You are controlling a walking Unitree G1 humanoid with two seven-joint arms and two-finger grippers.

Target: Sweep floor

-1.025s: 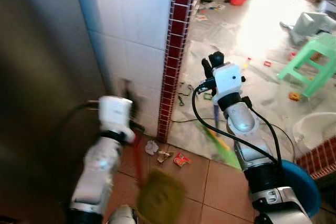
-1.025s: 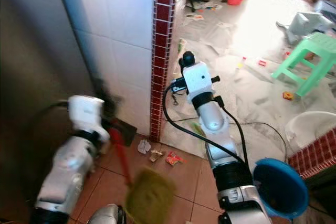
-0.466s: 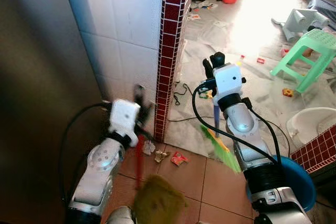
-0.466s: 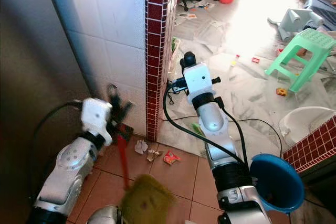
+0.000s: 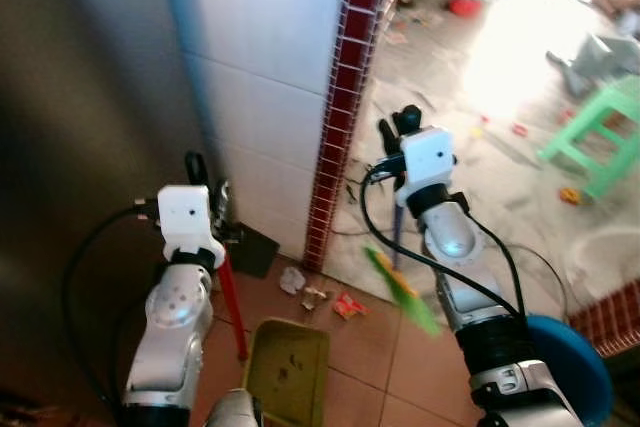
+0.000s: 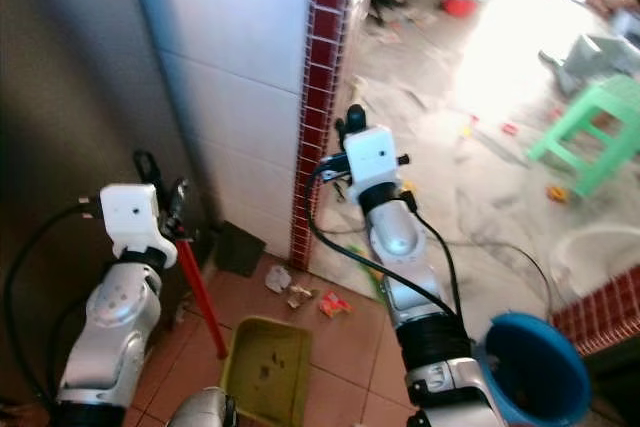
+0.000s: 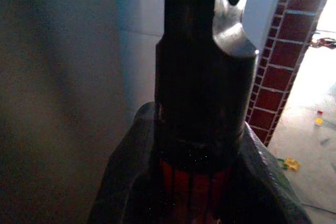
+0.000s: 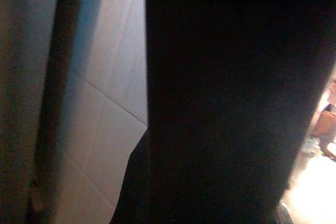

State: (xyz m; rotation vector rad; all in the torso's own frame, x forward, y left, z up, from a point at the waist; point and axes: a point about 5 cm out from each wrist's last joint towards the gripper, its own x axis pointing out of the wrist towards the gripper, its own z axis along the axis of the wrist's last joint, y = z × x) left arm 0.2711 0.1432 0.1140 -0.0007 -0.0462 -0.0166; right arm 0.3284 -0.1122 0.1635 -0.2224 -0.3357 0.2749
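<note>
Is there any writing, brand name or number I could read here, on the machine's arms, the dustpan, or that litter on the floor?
None can be read.
Red wrapper among the litter by the brick pillar: may carry print, too small and blurred to read.
Yellow-green dustpan: dirt marks, no lettering.
White housings behind the left end effector and right end effector: no legible label.

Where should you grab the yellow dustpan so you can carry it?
Probably by its red handle, from the side near the top end. The handle stands up slanted from the yellow dustpan, whose flat tray lies low on the floor. The left gripper is already shut on that upper end.
</note>
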